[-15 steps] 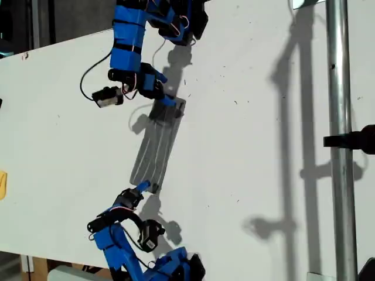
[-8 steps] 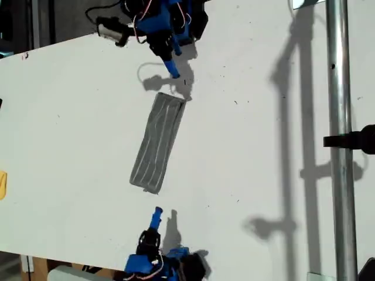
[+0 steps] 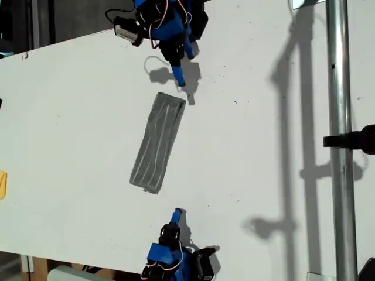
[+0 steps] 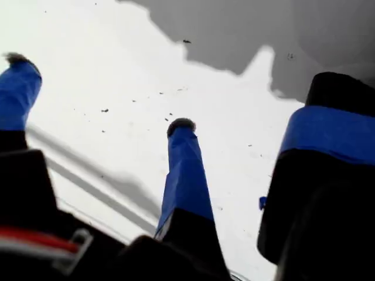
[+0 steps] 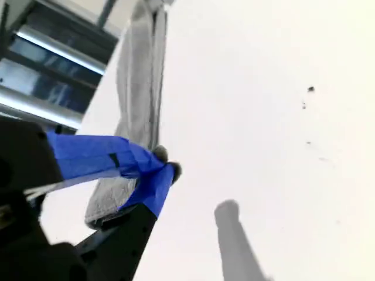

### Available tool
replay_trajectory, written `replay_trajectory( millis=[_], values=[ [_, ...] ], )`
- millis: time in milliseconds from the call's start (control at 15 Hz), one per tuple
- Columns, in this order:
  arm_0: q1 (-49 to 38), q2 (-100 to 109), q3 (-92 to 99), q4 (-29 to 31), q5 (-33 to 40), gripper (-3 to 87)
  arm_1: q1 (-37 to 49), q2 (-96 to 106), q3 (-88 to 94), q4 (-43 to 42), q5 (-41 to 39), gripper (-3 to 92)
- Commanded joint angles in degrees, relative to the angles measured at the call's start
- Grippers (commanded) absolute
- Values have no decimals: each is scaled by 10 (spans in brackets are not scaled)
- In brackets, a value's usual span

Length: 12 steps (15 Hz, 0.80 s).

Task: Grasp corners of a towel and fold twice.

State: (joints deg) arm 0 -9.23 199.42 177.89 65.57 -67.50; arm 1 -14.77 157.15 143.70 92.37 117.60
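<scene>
yellow thing (image 3: 2,185): tiny bit poking in at 9 o'clock in the exterior view, too cut off to say what it is

towel (image 3: 157,143): lying flat on the white surface (image 3: 252,88) as a long narrow strip, a bit toward 9 o'clock from the middle of the exterior view. The long axis runs slanted, roughly 1 o'clock to 7 o'clock. The pale stripes run lengthwise, and nothing is touching it.

corners: the one at the strip's 1 o'clock end (image 3: 183,103) is squared off and down on the surface, and the ones at the 7 o'clock end look flat too

arm at 12 o'clock (image 3: 164,26): blue, its tip pointing down at the towel's near end, just short of it and not touching

arm at 6 o'clock (image 3: 173,257): blue too, tip aimed up toward the towel's other end, with a clear gap of bare surface between. Honestly can't say from the wrist views which arm is which.

my first end effector (image 4: 99,93): fingers spread wide apart, nothing between them, only speckled white surface and a big shadow underneath

my second end effector (image 5: 165,163): tips pressed together, pinching nothing. The towel sits beyond them, stretching away lengthwise.

metal pole (image 3: 338,146): runs 12 to 6 at 3 o'clock in the exterior view, with a black clamp (image 3: 351,140) on it and long shadows on the surface beside it
</scene>
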Motion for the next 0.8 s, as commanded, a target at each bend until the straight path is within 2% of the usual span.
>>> replay_trajectory(
  millis=[0, 200, 400, 533, 733],
  values=[
    [-13, -2, 11, 6, 3, -27, 5, -18, -2, -13, 14, 474],
    [-17, -2, 11, 16, -4, -27, 45, -31, -5, -14, -1, 478],
    [-19, -2, 11, 16, -3, -27, 192, -96, -5, -79, -129, 481],
    [-18, -2, 11, 17, -4, -27, 274, -171, -7, -173, -199, 478],
    [-13, -2, 11, 18, -3, -27, 311, -374, -46, -314, -236, 475]
  ],
)
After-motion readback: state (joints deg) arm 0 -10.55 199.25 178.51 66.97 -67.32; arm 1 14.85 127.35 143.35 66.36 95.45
